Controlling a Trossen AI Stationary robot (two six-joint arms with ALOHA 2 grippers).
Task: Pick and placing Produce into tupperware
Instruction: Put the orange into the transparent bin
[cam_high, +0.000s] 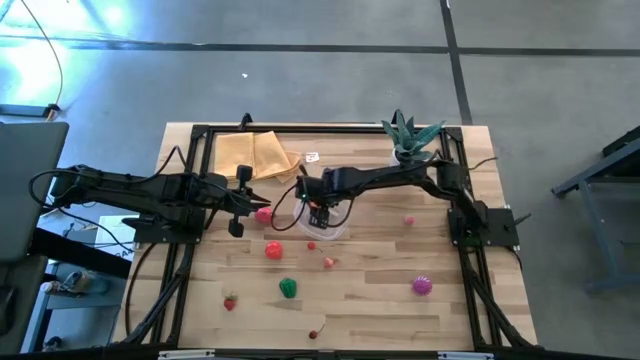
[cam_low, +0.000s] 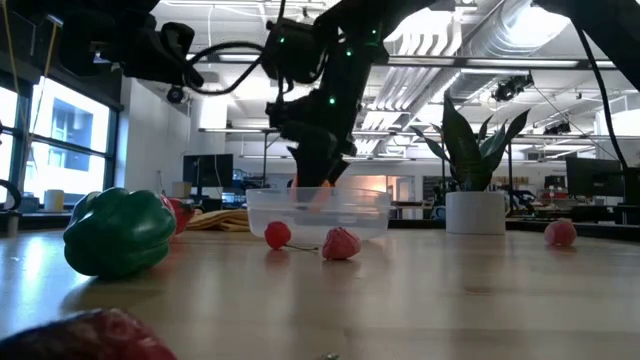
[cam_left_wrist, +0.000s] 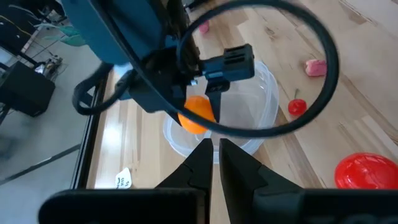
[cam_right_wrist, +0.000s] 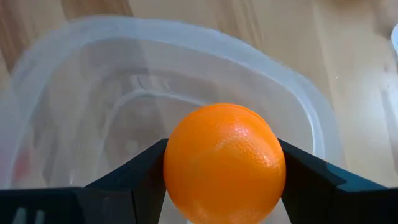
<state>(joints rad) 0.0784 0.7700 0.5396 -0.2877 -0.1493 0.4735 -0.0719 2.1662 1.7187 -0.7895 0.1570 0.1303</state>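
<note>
The orange fills the right wrist view, pinched between the right gripper's two dark fingers. It hangs right over the clear tub, which sits mid-table. The left gripper waits just beside the tub, its jaws pressed together on nothing. If the fingers open too high, the round orange could bounce and roll out. The light tub could also slide if it gets bumped.

A wooden table bears scattered produce, a tupperware, yellow cloth.
</note>
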